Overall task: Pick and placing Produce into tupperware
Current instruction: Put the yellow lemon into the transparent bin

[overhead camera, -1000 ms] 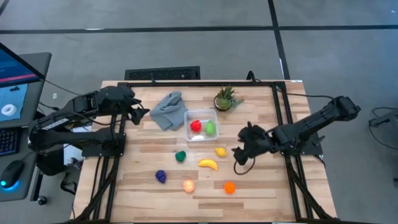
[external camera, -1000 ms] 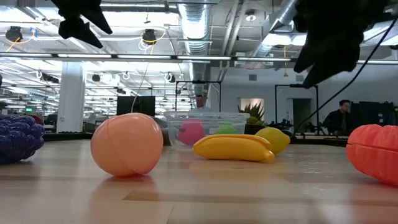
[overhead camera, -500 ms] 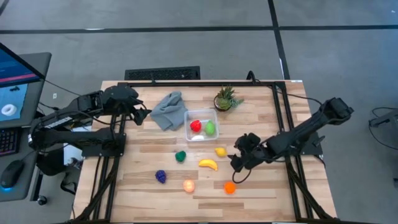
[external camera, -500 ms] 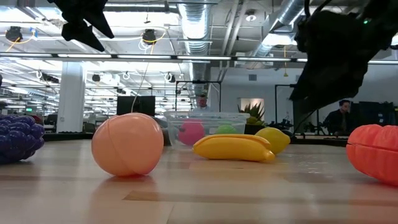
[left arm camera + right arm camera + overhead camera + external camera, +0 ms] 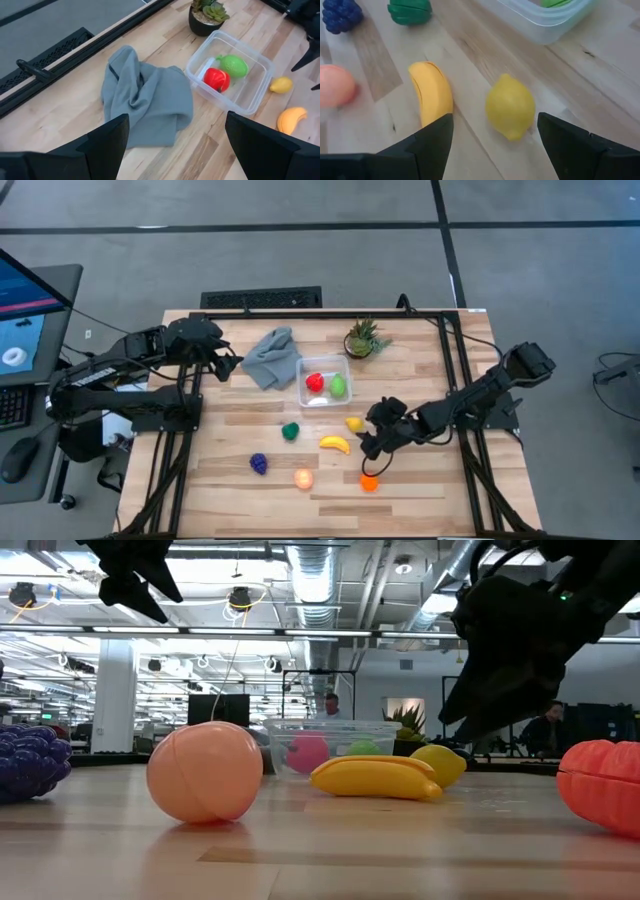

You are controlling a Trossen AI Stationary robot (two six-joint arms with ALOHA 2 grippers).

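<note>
The clear tupperware stands mid-table with a red piece and a light green piece of produce inside. On the wood near it lie a yellow lemon, a banana, a dark green piece, purple grapes, a peach and an orange piece. My right gripper hangs open low over the table, just right of the banana and lemon; its wrist view shows the lemon ahead between its fingers. My left gripper waits open, raised at the far left.
A crumpled grey cloth lies left of the tupperware, below my left gripper. A spiky potted plant stands at the far edge. Black frame rails run along the table's sides. A person is in the room behind.
My right gripper has come down and gone toward the table's left and near edges, closing in on the lemon and banana, its fingers still apart. The produce lies where it was.
</note>
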